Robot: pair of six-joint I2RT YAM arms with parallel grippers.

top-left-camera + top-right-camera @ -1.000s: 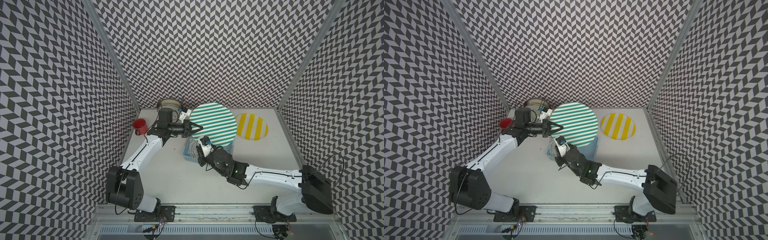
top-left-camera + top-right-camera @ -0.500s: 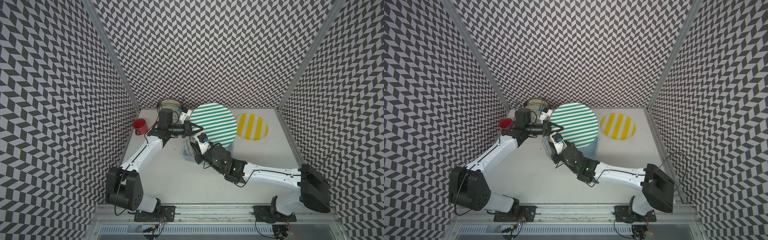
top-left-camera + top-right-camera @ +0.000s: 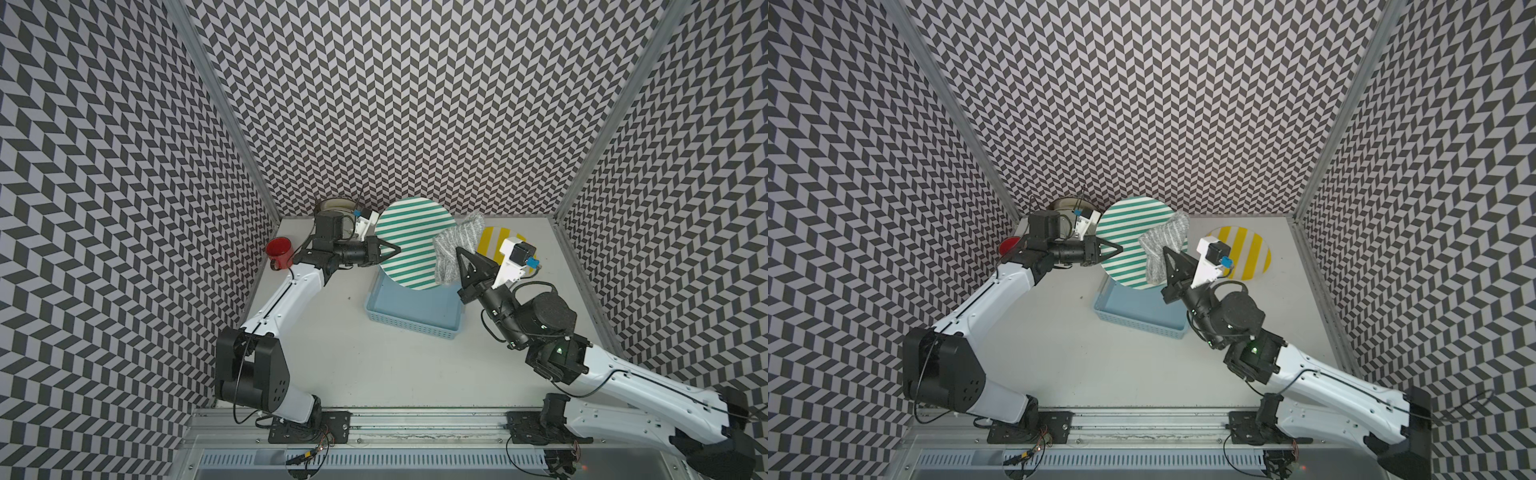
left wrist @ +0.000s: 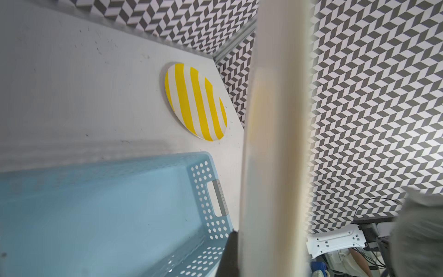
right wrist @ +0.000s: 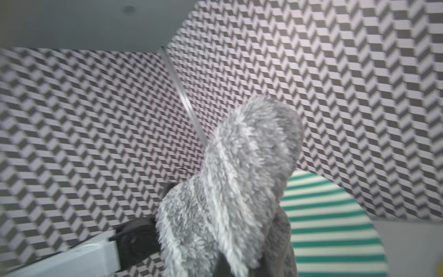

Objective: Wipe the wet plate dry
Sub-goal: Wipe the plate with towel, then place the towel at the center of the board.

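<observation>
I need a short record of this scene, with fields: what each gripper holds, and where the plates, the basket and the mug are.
left gripper: shut on rim of green plate, held up above basket
right gripper: shut on cloth, at the plate's opposite edge
yellow plate: flat on table, back right
mug: red, by left arm

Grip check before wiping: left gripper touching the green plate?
Touching. In a top view the left gripper clamps the green plate by its rim; left wrist view shows rim against finger.
</observation>
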